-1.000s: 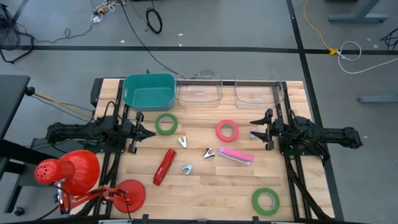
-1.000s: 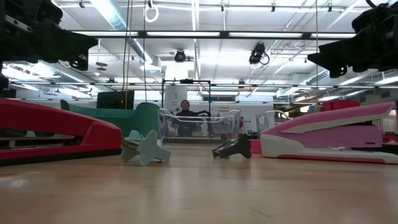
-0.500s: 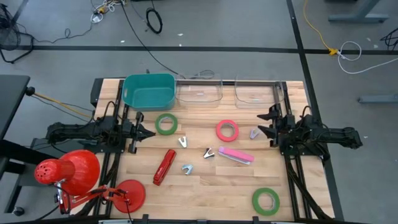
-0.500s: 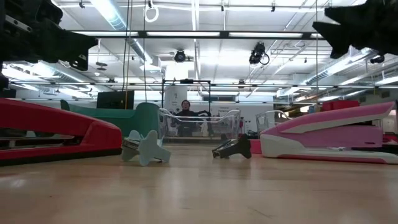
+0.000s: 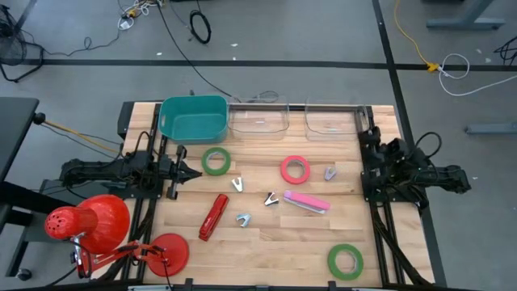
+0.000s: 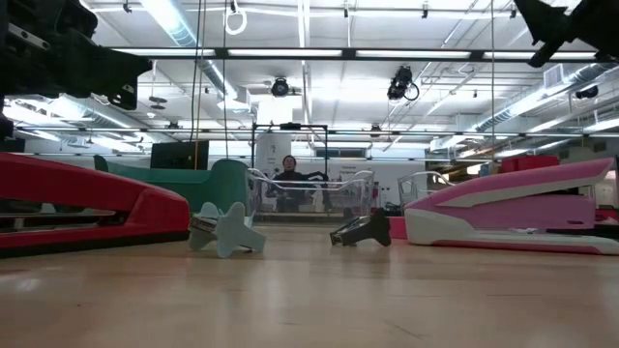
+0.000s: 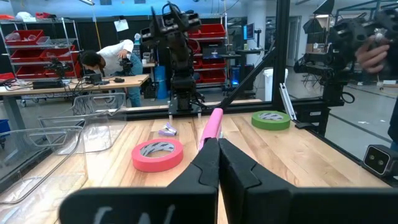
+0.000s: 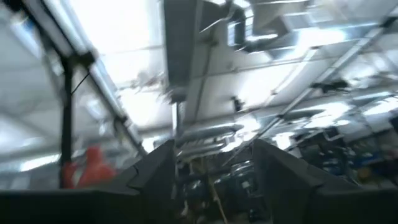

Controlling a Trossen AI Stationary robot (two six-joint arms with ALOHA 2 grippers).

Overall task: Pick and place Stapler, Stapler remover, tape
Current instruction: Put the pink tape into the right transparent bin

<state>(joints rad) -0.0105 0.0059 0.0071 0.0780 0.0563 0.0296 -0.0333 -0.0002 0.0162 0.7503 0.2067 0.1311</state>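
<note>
My left gripper (image 7: 217, 163) is clenched empty near the green tape (image 5: 216, 160), my right gripper (image 8: 211, 163) is spread, empty, tilted ceilingward; nothing binned.

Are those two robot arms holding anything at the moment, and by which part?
Nothing is held. The left pincer is shut on nothing beside the green tape roll. The right pincer is open and empty, pointing up at the ceiling.

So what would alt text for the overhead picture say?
A wooden table seen from above holds three tape rolls, two green and one pink, plus a red stapler and a pink stapler, between two dark robot arms.
</note>
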